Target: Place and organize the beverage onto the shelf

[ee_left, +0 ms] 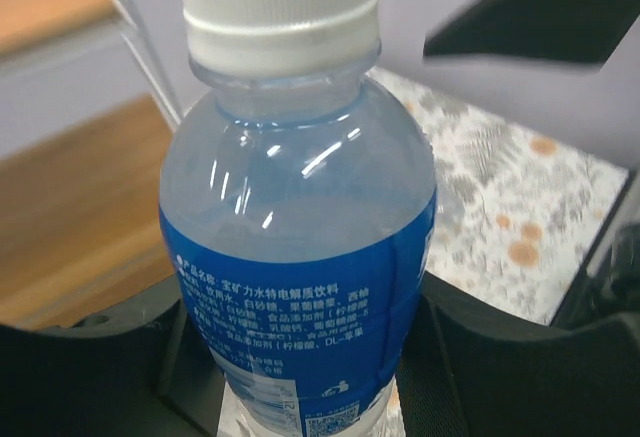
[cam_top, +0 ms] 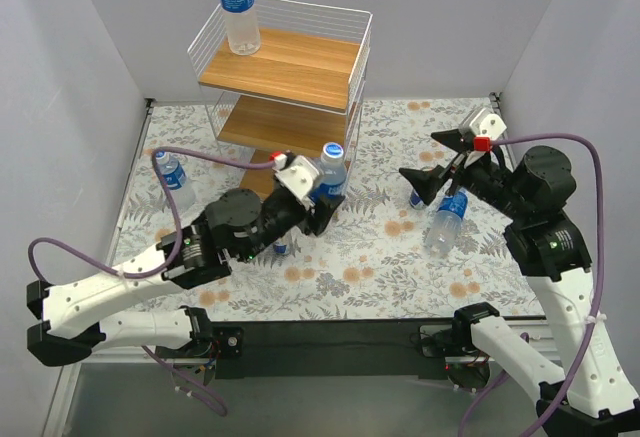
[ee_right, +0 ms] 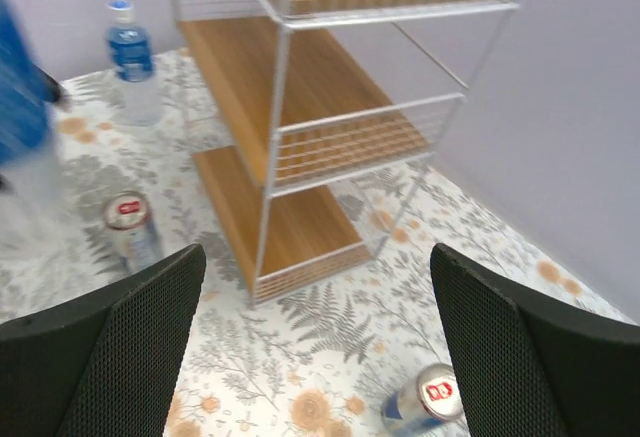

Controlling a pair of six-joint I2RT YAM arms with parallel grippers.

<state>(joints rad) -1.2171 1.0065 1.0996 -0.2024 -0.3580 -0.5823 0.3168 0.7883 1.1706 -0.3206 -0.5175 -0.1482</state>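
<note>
Clearly the step in hand is to bring the clear plastic bottle with the blue label (ee_left: pixel 300 257) into the three-tier white wire rack with light-brown wooden boards (cam_top: pixel 300 67). The bottle is held upright in the air at the near right corner of the rack. I think it should be kept vertical, lifted over the wire rail, and set down on the middle tier, below the second blue-labelled bottle (cam_top: pixel 238 12) on the top tier. The left gripper (cam_top: pixel 318 202) clamps the bottle low on its label, one finger on each side. The right gripper (ee_right: pixel 320 357) is spread wide and holds nothing, to the right of the rack.
</note>
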